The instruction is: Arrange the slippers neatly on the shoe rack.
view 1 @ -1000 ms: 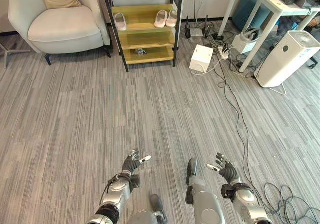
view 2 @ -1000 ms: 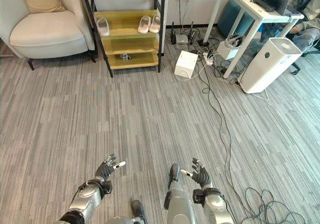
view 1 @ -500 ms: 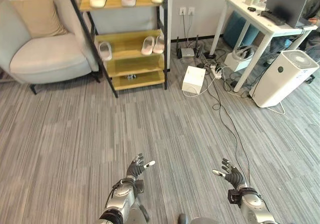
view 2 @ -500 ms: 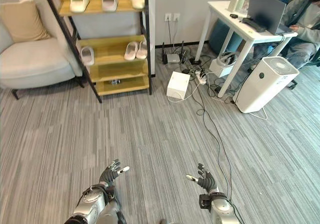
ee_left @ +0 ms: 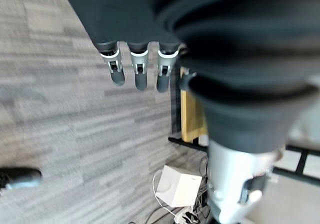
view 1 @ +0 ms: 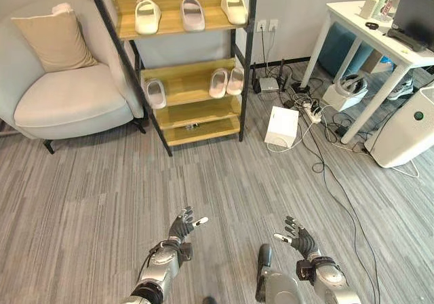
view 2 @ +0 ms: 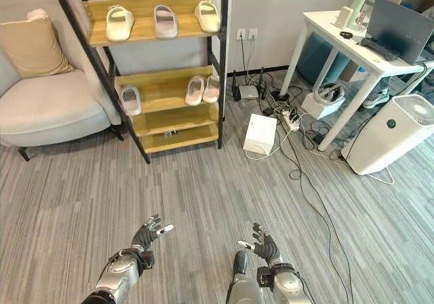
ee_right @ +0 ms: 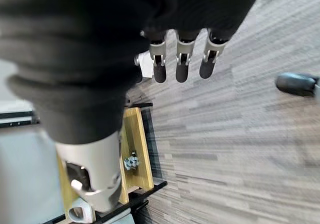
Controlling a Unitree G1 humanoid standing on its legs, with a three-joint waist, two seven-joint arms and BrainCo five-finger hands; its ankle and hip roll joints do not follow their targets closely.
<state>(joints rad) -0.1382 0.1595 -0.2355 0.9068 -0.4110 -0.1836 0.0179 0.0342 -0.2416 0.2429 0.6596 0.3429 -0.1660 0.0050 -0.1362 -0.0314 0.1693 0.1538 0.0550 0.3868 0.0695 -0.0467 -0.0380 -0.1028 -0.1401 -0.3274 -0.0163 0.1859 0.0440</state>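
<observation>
A black-framed shoe rack (view 1: 239, 65) with yellow wooden shelves stands against the far wall. Three pale slippers (view 1: 192, 13) lie on its top shelf. On the middle shelf one slipper (view 1: 155, 93) lies at the left and a pair (view 1: 226, 82) at the right. A small dark thing (view 1: 192, 125) sits on the bottom shelf. My left hand (view 1: 181, 227) and right hand (view 1: 298, 239) hover at about waist height, well short of the rack, both open with fingers (ee_left: 137, 73) straight and holding nothing.
A light armchair (view 1: 64, 100) with a tan cushion stands left of the rack. Right of it are a white box (view 1: 281, 126), a power strip with trailing cables (view 1: 324, 161), a white desk (view 1: 375, 43) and a white air purifier (view 1: 409, 127). Grey striped carpet (view 1: 102, 202) lies between.
The whole picture has shifted: the camera has moved nearer the rack, so the rack's top shelf shows fully. Both hands stay open in front.
</observation>
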